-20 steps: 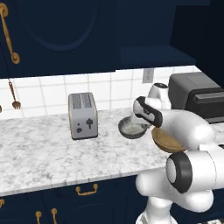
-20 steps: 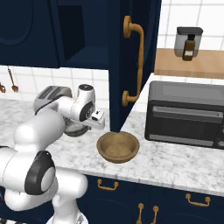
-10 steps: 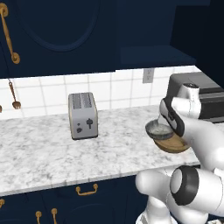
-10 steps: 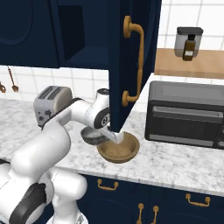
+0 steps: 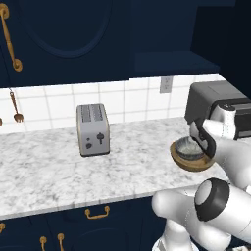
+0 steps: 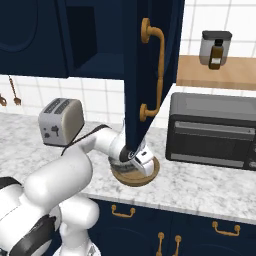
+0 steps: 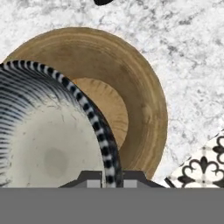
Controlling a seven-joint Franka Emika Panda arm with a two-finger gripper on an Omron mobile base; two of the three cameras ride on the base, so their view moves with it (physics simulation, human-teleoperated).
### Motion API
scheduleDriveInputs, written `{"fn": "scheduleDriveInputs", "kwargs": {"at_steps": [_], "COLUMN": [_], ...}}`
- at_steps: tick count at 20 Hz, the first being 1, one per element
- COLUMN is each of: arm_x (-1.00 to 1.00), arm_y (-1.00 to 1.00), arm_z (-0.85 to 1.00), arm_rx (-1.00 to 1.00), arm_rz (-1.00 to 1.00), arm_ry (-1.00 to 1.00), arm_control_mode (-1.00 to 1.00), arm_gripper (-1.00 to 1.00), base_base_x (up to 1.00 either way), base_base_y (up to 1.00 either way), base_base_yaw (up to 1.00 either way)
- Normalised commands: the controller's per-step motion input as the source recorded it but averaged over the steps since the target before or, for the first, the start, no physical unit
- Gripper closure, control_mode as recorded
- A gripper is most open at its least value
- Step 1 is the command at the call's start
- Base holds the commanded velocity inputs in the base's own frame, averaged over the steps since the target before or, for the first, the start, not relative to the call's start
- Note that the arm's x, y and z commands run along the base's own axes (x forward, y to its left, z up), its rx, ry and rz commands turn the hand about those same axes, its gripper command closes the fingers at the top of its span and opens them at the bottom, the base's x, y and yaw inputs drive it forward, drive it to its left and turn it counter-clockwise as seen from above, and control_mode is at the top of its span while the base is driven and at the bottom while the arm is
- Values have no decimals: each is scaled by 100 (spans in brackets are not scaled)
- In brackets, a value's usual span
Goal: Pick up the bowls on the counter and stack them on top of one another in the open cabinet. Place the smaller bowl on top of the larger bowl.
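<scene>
My pincer (image 7: 105, 180) grips the smaller bowl (image 7: 48, 140) by its rim, holding it over the larger bowl (image 7: 131, 87) on the tabletop (image 7: 188, 57). I'd centre it toward three o'clock in the hand view, then lower gently before releasing.

Tight spot under the cabinet door

The open cabinet door (image 6: 150, 70) hangs right over the larger bowl (image 6: 145, 175), and the toaster oven (image 6: 215, 130) crowds its right. Between the toaster (image 5: 93, 130) and the bowl, the counter (image 5: 44, 171) lies bare, with the open cabinet (image 6: 95, 42) above.
</scene>
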Motion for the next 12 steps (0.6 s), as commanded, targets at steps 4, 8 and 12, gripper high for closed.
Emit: {"fn": "scheduleDriveInputs", "kwargs": {"at_steps": [4, 8, 12], "arm_x": [60, 31, 1], "arm_y": [-7, -25, -7], "arm_z": [-31, -38, -2], "arm_rx": [0, -1, 0], "arm_rz": [0, 0, 0], "arm_ry": [0, 0, -2], "arm_control_mode": [-100, -100, -100], "arm_gripper": [100, 100, -100], "base_base_x": [0, 0, 0], "base_base_y": [0, 0, 0], "base_base_yaw": [0, 0, 0]}}
